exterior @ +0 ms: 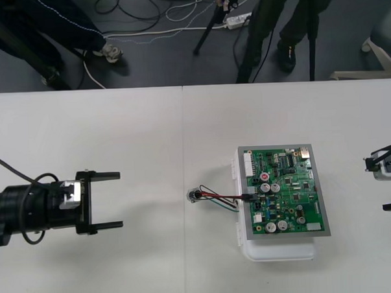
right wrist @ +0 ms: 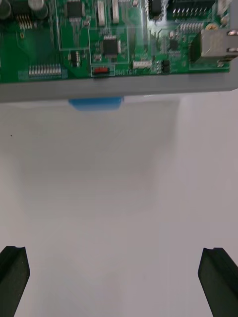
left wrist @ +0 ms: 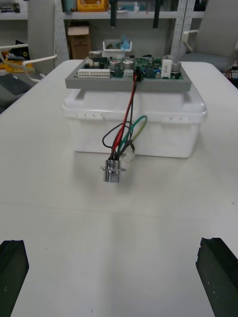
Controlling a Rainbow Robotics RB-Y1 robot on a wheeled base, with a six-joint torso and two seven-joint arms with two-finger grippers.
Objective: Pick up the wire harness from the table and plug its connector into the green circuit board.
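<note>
Harness (exterior: 217, 199) is judged light and limp, best gripped at its plug (exterior: 248, 195), seen seated in the circuit board (exterior: 285, 191). Left gripper (exterior: 118, 200) and right gripper (exterior: 383, 184) are moving, spread, empty, at the side edges of the table (exterior: 84, 125).

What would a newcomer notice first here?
The green circuit board on its white base, right of the table's middle, draws the eye. The wire harness trails from the board's left edge to its metal socket. The left gripper and right gripper are moving, open, at their sides.
</note>
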